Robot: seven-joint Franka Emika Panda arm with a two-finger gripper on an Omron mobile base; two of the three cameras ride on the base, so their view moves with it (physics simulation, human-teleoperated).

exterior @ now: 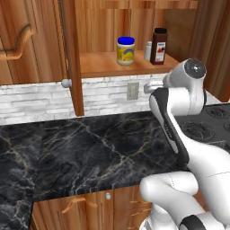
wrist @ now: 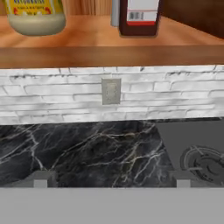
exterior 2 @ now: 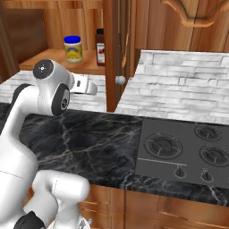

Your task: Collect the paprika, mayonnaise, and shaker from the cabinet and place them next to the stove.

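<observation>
My gripper [wrist: 109, 179] is standing wide open and holding nothing, facing the open cabinet [exterior: 72, 54] above the counter.

From the left base view, the mayonnaise [exterior: 126, 50] is sitting on the cabinet shelf, the shaker [exterior: 148, 50] is peeking out just beside the paprika [exterior: 159, 46]; from the right base view, the stove [exterior 2: 183, 152] is lying flat in the black marble counter [exterior 2: 85, 143], well apart from the shelf; from my hand view, my fingertips [wrist: 40, 178] are showing spread far apart, framing counter and white brick wall [wrist: 57, 96].
</observation>
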